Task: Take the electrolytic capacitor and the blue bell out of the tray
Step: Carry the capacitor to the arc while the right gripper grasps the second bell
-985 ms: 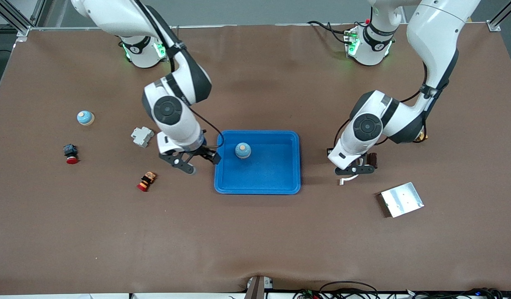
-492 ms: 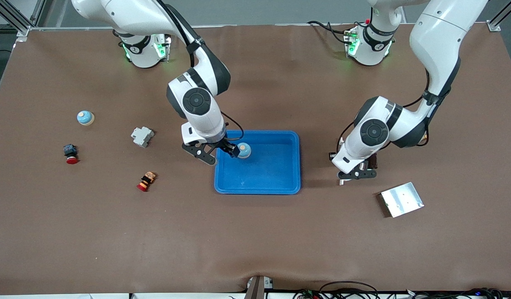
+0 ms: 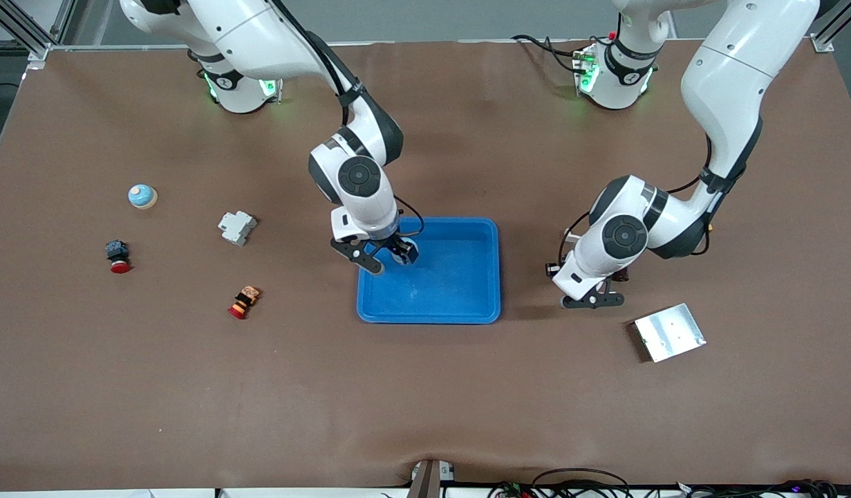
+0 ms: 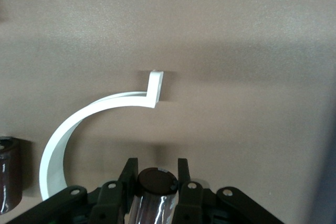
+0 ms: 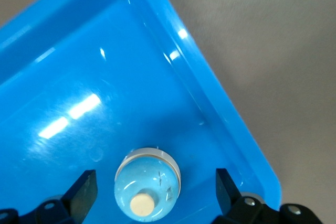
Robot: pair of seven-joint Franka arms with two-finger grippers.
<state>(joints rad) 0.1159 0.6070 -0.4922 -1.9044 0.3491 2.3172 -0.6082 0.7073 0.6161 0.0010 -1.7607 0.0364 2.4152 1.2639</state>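
Observation:
A light blue bell [image 5: 147, 188] with a cream button stands in the blue tray [image 3: 466, 304], near the corner toward the right arm's end. My right gripper [image 3: 390, 257] is over it, open. In the right wrist view the bell sits between the two fingertips [image 5: 86, 184] without touching them. My left gripper [image 3: 594, 299] is low over the table beside the tray, toward the left arm's end. It [image 4: 155, 174] is shut on a dark-topped, shiny capacitor [image 4: 156, 182]. A second dark capacitor [image 4: 9, 174] stands on the table close by.
A white curved strip [image 4: 94, 111] lies on the table under my left gripper. A metal plate [image 3: 669, 332] lies nearer the front camera. A second bell [image 3: 142, 196], a white breaker [image 3: 237, 227], a red button [image 3: 118, 257] and a small orange-red part [image 3: 244, 301] lie toward the right arm's end.
My right gripper has moved from the table beside the tray to over the bell in the tray. My left gripper has shifted slightly and now covers the near end of the white strip in the front view.

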